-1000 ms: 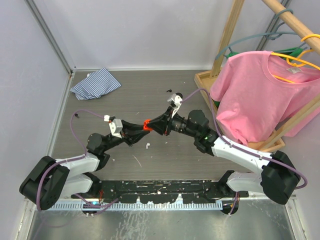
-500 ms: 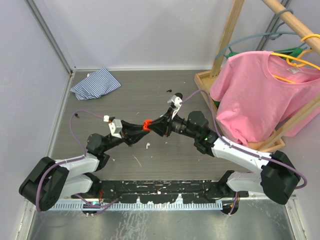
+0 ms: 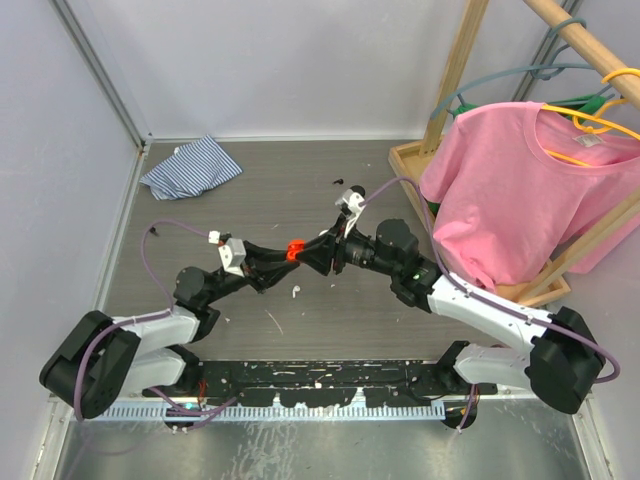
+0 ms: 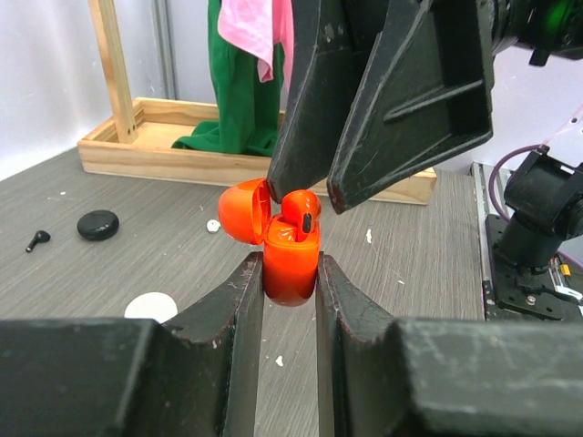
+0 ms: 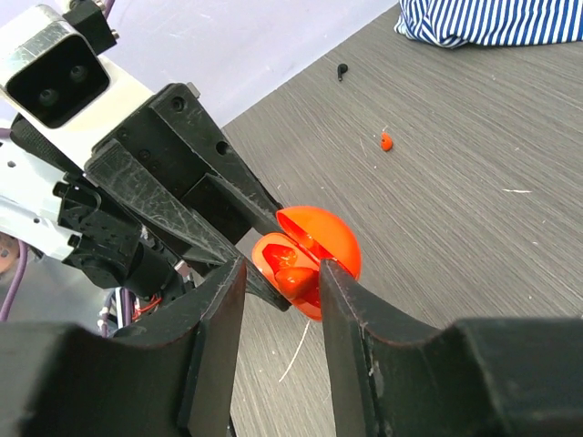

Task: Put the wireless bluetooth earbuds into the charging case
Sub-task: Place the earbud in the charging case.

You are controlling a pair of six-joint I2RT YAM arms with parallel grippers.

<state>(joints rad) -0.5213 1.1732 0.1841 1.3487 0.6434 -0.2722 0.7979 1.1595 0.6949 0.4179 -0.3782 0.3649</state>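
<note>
Centrally in the overhead view, the red charging case (image 3: 293, 248) is held above the bench (image 3: 300, 190) by the left gripper (image 4: 290, 278), whose jaws are clenched on the case's lower half from both sides. The case is kept upright, with its lid (image 4: 242, 211) swung open toward the left of the left wrist frame. A red earbud (image 4: 301, 211) with a dark tip is seated in the case's opening, its top standing above the rim. The right gripper (image 4: 302, 187) is poised just over it from the top of that frame. Its jaws are parted, one tip beside the lid and the other just right of the earbud, and no squeeze on the earbud is seen.

A second red earbud (image 5: 387, 141) lies on the bench in the upper middle of the right wrist frame, well apart from the case. A black earbud (image 5: 342, 70) lies farther up, near a striped cloth (image 5: 492, 23) at the upper right. At the left of the left wrist frame a black round case (image 4: 97, 224) rests on the bench, and a white round case (image 4: 150, 306) sits below it. A pink shirt (image 3: 510, 190) is hung on a wooden rack (image 3: 463, 60) at the right of the overhead view.
</note>
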